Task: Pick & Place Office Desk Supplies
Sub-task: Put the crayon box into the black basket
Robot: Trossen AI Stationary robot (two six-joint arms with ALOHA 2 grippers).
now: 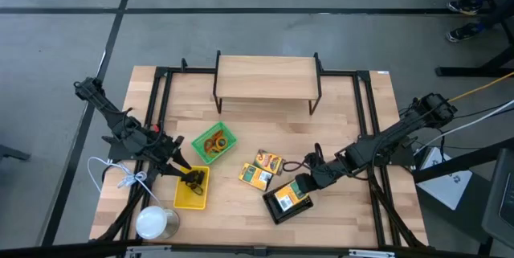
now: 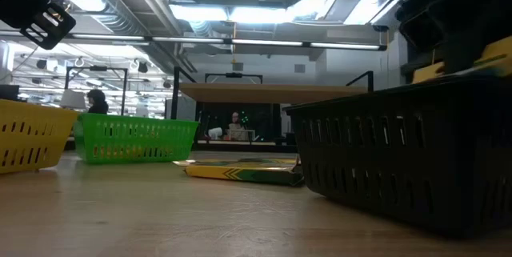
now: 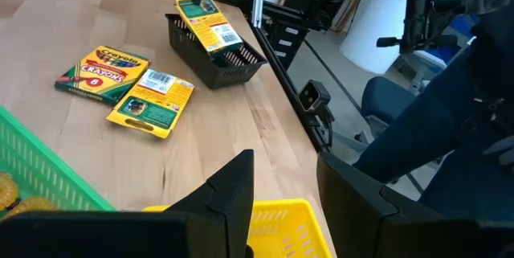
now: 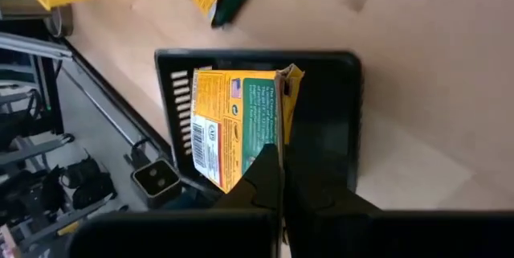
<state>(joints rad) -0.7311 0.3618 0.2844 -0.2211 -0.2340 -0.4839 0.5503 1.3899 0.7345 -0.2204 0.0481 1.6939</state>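
Crayon box (image 4: 233,125) tilted over black mesh tray (image 4: 337,121), pinched.

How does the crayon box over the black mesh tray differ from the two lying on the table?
The crayon box in the right claw is pinched by its edge and tilted over the black mesh tray. The two loose crayon boxes lie flat on the table, untouched, between trays. All share yellow-and-green printing.

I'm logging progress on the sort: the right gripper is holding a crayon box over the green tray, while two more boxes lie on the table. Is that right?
Not quite. The right gripper holds the crayon box over the black mesh tray, not the green tray, as the right wrist and high views show. Two more boxes do lie on the table.
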